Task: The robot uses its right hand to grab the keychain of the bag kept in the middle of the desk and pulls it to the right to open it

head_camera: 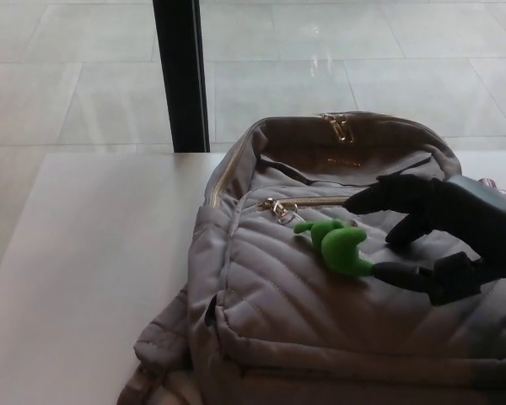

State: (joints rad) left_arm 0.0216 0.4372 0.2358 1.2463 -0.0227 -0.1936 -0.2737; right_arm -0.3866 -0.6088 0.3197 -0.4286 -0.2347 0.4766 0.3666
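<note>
Green keychain (341, 246) touching right hand (434, 232) thumb.

One grey quilted fabric backpack (320, 312), one bright green rubbery keychain (341, 246), one black three-fingered robot hand (443, 232) and one white desk (84, 278) were present.

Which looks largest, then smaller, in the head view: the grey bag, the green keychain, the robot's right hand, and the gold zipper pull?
1. Grey bag, by far the largest.
2. Right hand, open beside the keychain.
3. Green keychain.
4. Gold zipper pull, the smallest.
</note>
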